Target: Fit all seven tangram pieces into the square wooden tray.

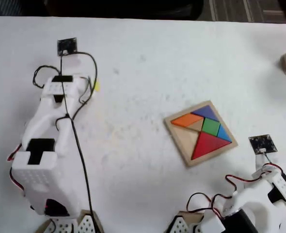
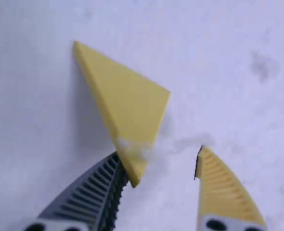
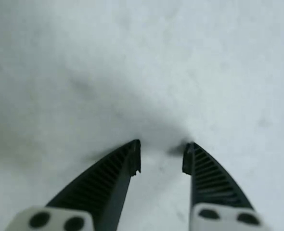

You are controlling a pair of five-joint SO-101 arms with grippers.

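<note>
Yellow flat triangular tangram piece lies on the white worktop, well apart from the square wooden tray, on the tray's left side, where the left arm stands. The tray holds a group of coloured pieces and has one bare triangular pocket at the corner that faces the left arm. I judge that the yellow piece belongs there, so the task is close to its end.

The left gripper hangs low at this piece. Its fingers are spread wide and hold nothing. The piece is not centred between them. Most of it lies ahead of the fingers, and one sharp corner comes just beside the tip of the dark ribbed finger, while the yellow ribbed finger has bare worktop before it. The long edge of the piece runs away from the dark finger, nearly along the direction in which the gripper points. For a grasp, the fingers probably must go forward and a little toward the dark finger's side, to close across the narrower part.

The right gripper is near the tray, on its right side, above bare worktop, with its fingers parted by a narrow gap and empty. The left arm is clearly the nearer one to the piece.
</note>
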